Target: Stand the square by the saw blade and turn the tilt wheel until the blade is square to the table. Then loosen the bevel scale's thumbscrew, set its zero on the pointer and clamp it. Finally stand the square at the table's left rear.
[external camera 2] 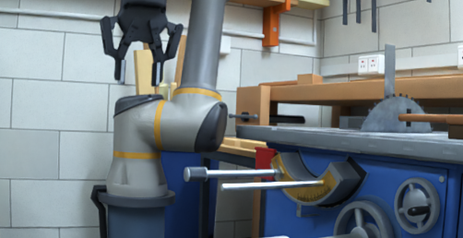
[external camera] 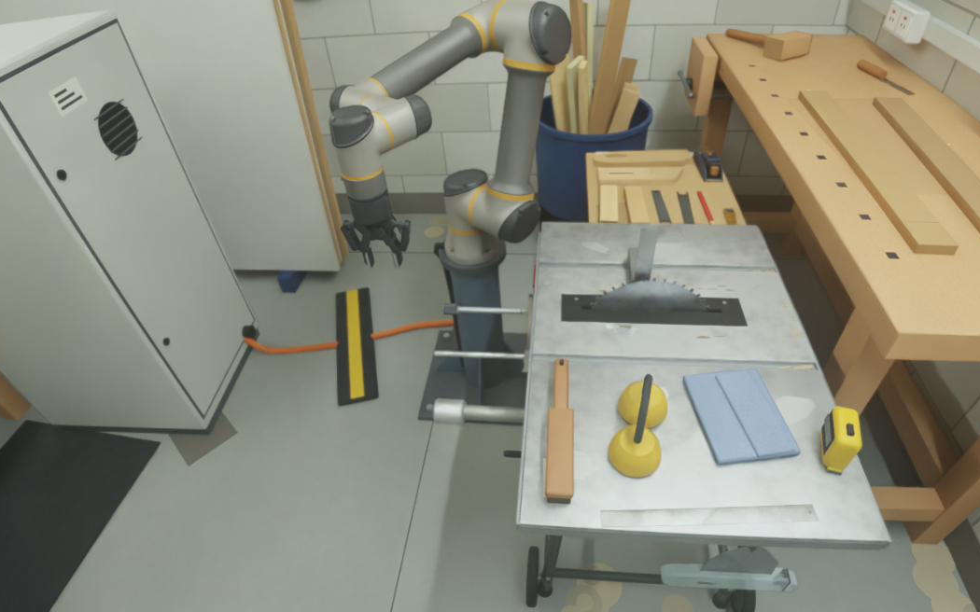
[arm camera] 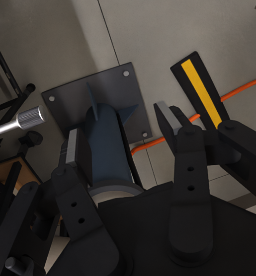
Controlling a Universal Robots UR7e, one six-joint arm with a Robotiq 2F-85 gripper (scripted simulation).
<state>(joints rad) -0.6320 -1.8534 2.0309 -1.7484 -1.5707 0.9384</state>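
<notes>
The grey square (external camera: 644,255) stands upright just behind the saw blade (external camera: 654,298), which rises from the slot in the table saw's top; the second side camera shows the square's blade (external camera 2: 390,70) above the saw blade (external camera 2: 394,115). My gripper (external camera: 376,245) hangs open and empty over the floor, left of the arm's pedestal and well away from the table. On the saw's blue front sit the yellow bevel scale (external camera 2: 308,187) and the tilt wheel (external camera 2: 359,220). A second wheel (external camera 2: 416,206) sits to its right.
A grey cabinet (external camera: 75,221) stands at the left, with an orange cable (external camera: 303,346) and a black-yellow cable cover (external camera: 355,345) on the floor beneath my gripper. On the table's front lie a push stick (external camera: 559,434), yellow ear defenders (external camera: 638,426), a blue pad (external camera: 739,415) and a tape measure (external camera: 840,439).
</notes>
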